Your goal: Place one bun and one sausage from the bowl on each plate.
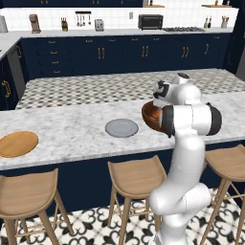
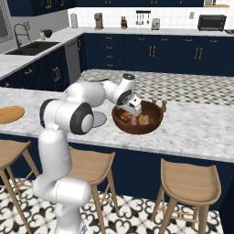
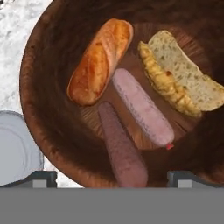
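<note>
The gripper [image 3: 111, 177], spread and empty, is held over the bowl [image 3: 39, 131], where two buns [image 3: 100, 61] and two sausages [image 3: 140, 107] are seen, while the grey plate [image 1: 121, 128] and wooden plate [image 1: 17, 143] are left bare, so nothing is judged placed.

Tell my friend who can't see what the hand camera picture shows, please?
Looking straight down into the dark wooden bowl, you see two buns, one golden-orange and one pale and split open, beside two sausages, one pinkish and one darker reddish-brown. The open jaws hang just above the food, holding nothing. A grey plate sits just outside the bowl on the speckled counter.
</note>
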